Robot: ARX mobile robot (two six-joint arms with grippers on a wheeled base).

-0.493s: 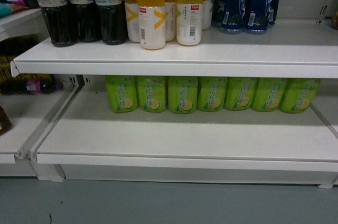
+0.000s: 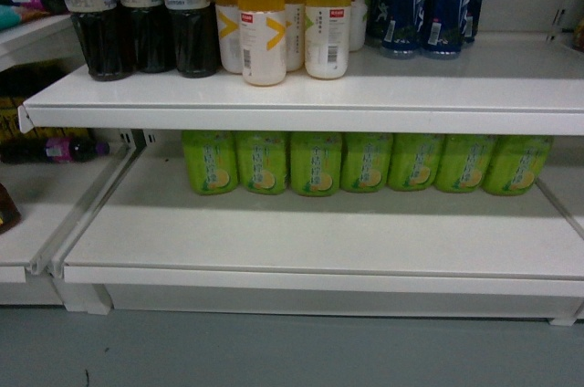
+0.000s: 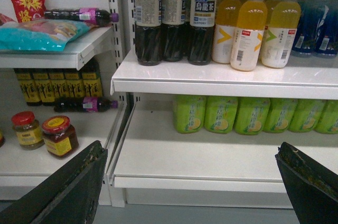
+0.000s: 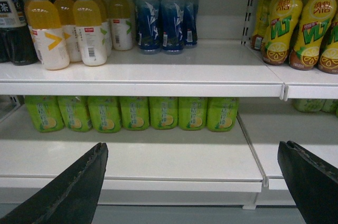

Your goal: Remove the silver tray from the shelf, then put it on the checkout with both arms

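A white store shelf [image 2: 310,241] fills the view, green bottles [image 2: 365,163] lined along its back. Left gripper [image 3: 190,182] spread wide, empty; right gripper [image 4: 193,182] likewise wide and empty, both facing that shelf from out front. The silver tray? Nowhere in view, so direction, long axis and nearer arm can't be called yet.

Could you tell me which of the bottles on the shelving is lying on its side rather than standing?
The dark bottle with the purple label, on the left bay's lower shelf behind the red-lidded jars.
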